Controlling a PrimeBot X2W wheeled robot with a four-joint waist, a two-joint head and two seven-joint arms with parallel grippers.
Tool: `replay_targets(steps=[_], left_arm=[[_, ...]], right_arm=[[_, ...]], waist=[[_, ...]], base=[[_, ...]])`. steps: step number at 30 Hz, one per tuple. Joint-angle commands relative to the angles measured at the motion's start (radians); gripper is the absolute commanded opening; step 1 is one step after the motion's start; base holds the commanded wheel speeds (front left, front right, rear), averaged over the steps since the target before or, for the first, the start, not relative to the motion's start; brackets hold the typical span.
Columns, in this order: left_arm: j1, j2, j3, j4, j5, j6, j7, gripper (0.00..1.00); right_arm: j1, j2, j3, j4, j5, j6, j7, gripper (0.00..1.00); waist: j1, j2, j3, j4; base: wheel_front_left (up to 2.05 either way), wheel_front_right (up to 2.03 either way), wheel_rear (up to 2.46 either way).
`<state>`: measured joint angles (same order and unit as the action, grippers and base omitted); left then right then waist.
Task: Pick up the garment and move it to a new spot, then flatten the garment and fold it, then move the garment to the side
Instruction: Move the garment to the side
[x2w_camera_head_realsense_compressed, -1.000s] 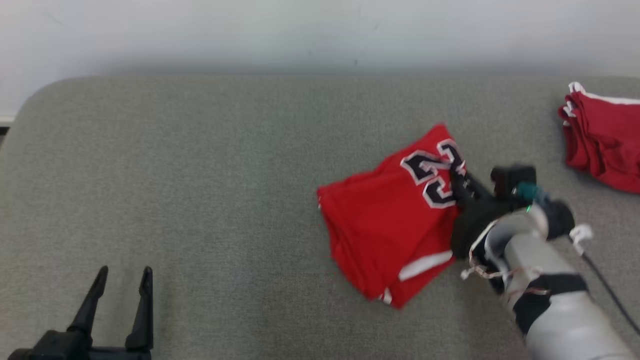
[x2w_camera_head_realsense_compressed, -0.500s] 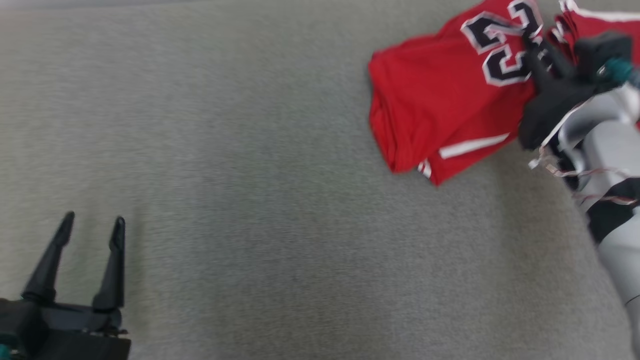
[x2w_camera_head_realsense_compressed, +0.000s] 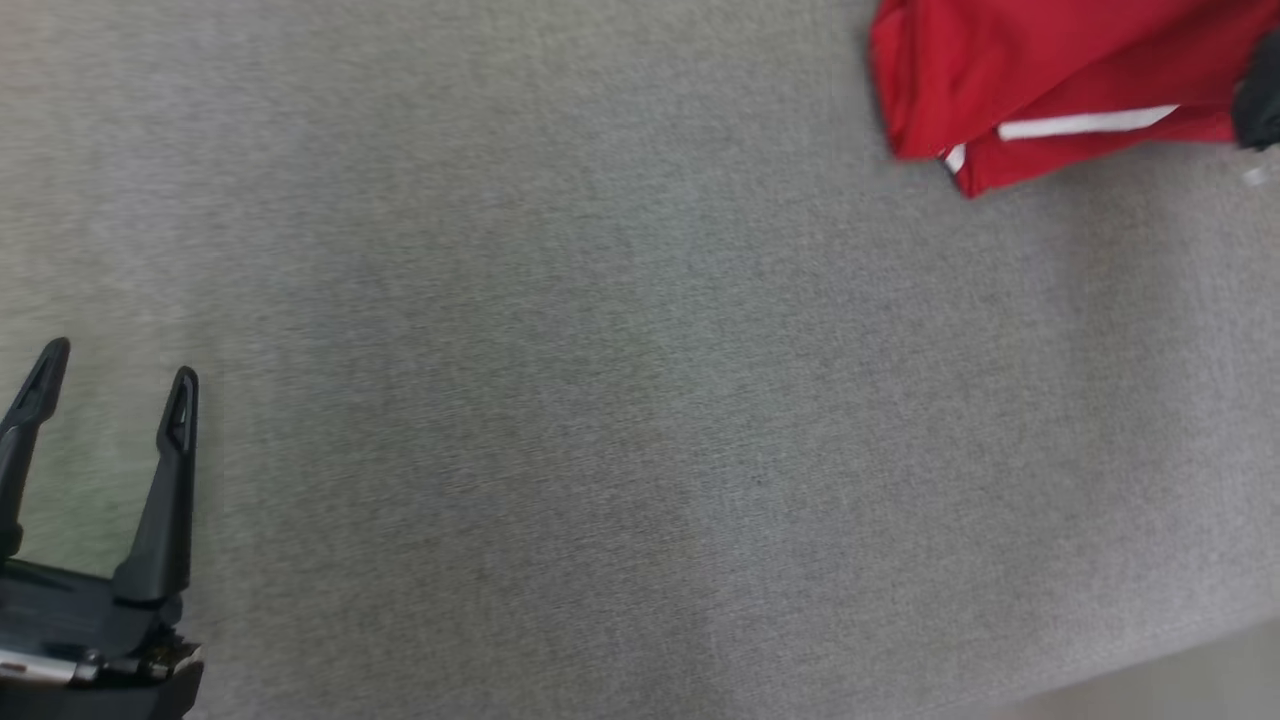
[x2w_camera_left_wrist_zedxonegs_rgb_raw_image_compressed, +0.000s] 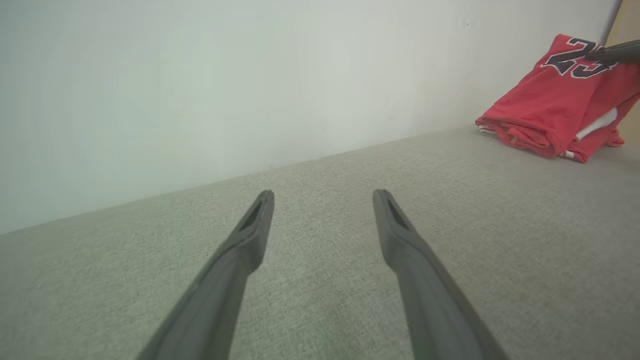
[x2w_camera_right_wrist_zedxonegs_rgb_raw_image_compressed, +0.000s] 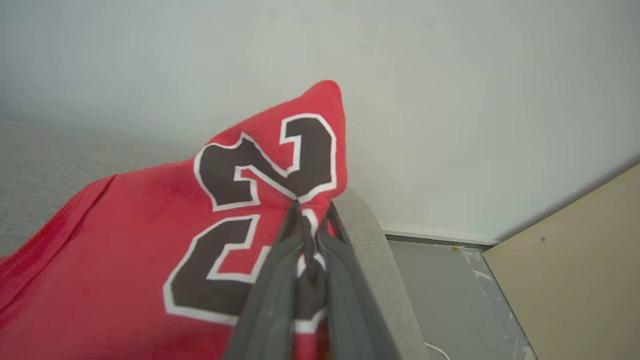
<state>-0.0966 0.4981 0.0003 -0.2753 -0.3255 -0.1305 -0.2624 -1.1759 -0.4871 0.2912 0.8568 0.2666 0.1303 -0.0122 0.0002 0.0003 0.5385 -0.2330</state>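
- the head camera has swung since a second ago. then it took in the wall and a second red pile at the right end of the grey padded surface (x2w_camera_head_realsense_compressed: 640, 400). now it looks further down, mostly at bare padding. the whole picture shifted, so that's the camera, not the things.
- red jersey (x2w_camera_head_realsense_compressed: 1040, 60): whole and mid-frame a second ago, now cropped at the top right corner of the head view, with only its white-striped end showing.
- real move: a second ago there was a clear strip of surface between the jersey and the pile. half a second ago the numbered corner was right up against the pile.
- right gripper (x2w_camera_right_wrist_zedxonegs_rgb_raw_image_compressed: 312, 207): clenched on the jersey, fingers pinching the fabric at the black-and-white "23". same grip as in both earlier frames.
- the pinched corner is lifted off the surface and peaks above the fingertips. the folded rest trails down onto the padding.
- the jersey is at the right end of the surface, by its rounded edge, on the side near the wall (x2w_camera_left_wrist_zedxonegs_rgb_raw_image_compressed: 200, 75).
- left gripper (x2w_camera_head_realsense_compressed: 120, 360): released, fingers spread wide, same spread as before. it is over the left part of the surface, well apart from the jersey.
- past the surface's rounded end there is grey floor (x2w_camera_right_wrist_zedxonegs_rgb_raw_image_compressed: 440, 290) and a beige panel (x2w_camera_right_wrist_zedxonegs_rgb_raw_image_compressed: 575, 260).
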Motion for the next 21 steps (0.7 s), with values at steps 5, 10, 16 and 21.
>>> replay_targets(steps=[5,10,16,21], left_arm=[[0.041,0.029,0.025,-0.082,0.008,0.016,0.018,1.0],[0.06,0.047,0.049,-0.154,0.009,0.029,0.039,1.0],[0.074,0.063,0.067,-0.204,0.008,0.041,0.061,1.0],[0.076,0.065,0.062,-0.203,0.006,0.042,0.063,1.0]], right_arm=[[-0.05,-0.066,-0.017,0.013,-0.042,0.0,0.002,0.0],[-0.083,-0.082,-0.02,0.016,-0.09,0.0,-0.015,0.0],[-0.099,-0.059,-0.015,0.018,-0.125,0.0,-0.026,0.0],[-0.097,-0.042,-0.019,0.018,-0.139,0.0,-0.056,1.0]], waist=[[-0.0002,-0.0003,0.06,-0.054],[-0.0002,-0.0003,0.078,-0.075],[-0.0002,-0.0003,0.101,-0.104],[-0.0002,-0.0003,0.095,-0.107]], base=[[0.0,0.0,0.0],[0.0,0.0,0.0],[0.0,0.0,0.0],[0.0,0.0,0.0]])
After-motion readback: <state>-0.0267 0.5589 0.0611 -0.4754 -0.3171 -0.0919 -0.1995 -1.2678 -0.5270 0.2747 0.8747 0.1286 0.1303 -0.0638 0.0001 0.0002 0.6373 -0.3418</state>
